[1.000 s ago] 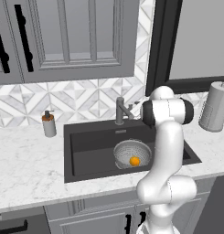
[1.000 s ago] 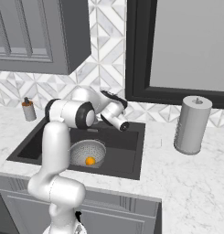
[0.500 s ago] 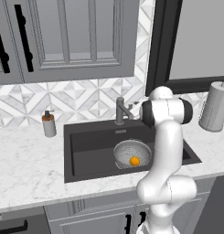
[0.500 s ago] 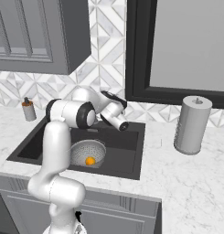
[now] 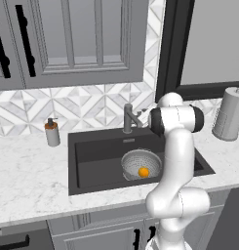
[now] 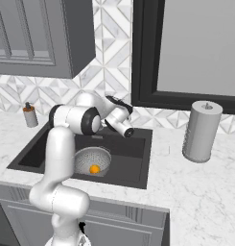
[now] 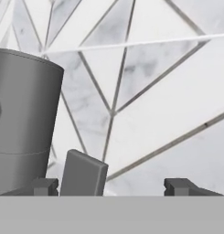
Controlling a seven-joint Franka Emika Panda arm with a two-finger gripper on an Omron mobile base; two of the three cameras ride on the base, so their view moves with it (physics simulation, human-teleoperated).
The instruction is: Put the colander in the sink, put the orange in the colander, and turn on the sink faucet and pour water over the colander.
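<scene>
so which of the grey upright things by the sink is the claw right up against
The sink faucet at the back rim of the sink; the open claw is at its lever. The soap pump bottle and paper towel roll stand far off on either side.

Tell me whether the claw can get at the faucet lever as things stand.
Probably yes. In the hand view the claw is open with the lever between its fingertips, beside the faucet post, and nothing lies between them.

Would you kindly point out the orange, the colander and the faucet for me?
orange (image 5: 144,172), left base view, its middle.
colander (image 5: 132,160), left base view, inner wall.
faucet (image 5: 127,119), left base view, upright post.
</scene>
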